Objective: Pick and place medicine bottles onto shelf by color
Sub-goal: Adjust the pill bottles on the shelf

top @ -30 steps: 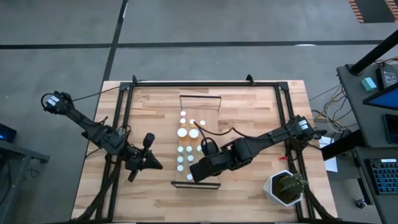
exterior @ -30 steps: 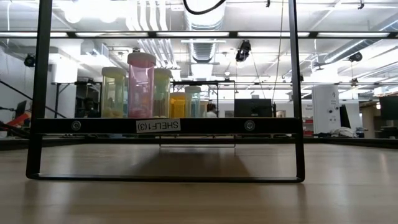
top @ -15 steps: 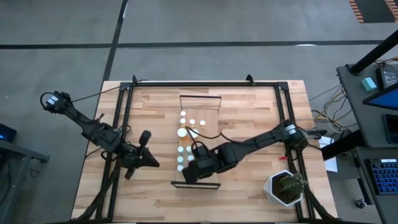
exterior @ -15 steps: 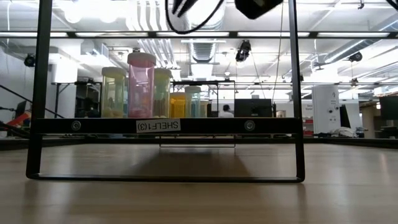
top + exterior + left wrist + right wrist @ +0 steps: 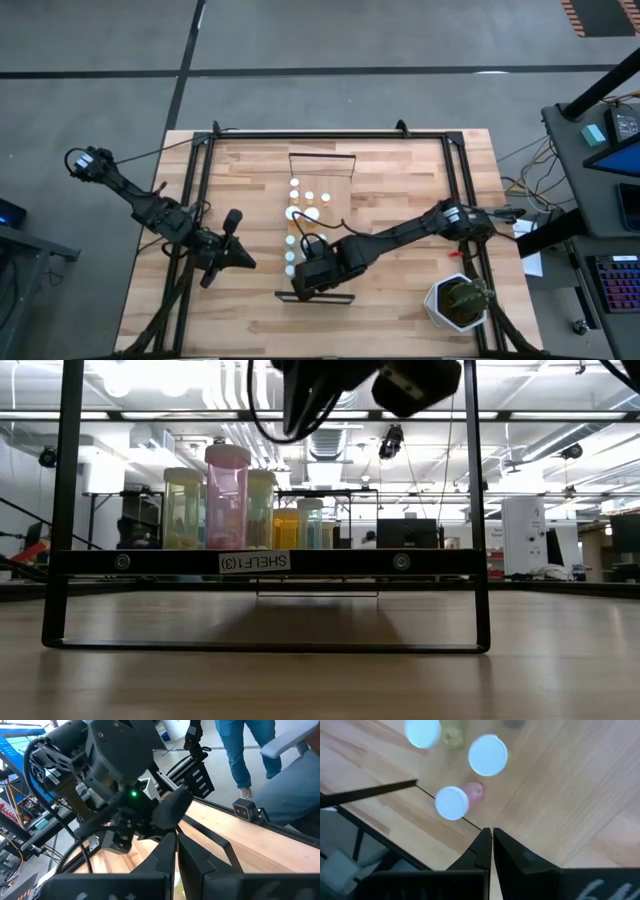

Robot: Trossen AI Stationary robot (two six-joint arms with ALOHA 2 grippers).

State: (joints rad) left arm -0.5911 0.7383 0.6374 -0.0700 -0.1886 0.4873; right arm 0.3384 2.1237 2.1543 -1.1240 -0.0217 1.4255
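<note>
Two pincers, both with fingers together and nothing between them. Right pincer [image 5: 303, 283] hangs over the shelf's [image 5: 335, 215] near end, just above a pink bottle [image 5: 452, 802] by the dark rail [image 5: 314, 297]. Remaining medicine bottles [image 5: 296, 212] stand in rows along the shelf. Left pincer [image 5: 246, 263] waits well left of the shelf, over the surface [image 5: 400, 170].

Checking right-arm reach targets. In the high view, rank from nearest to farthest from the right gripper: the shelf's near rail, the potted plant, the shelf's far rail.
From the right gripper, shut, at the shelf's near end:
1. near rail, right beside it.
2. far rail, at the shelf's opposite end.
3. potted plant, at the table's corner on the right arm's side.
</note>
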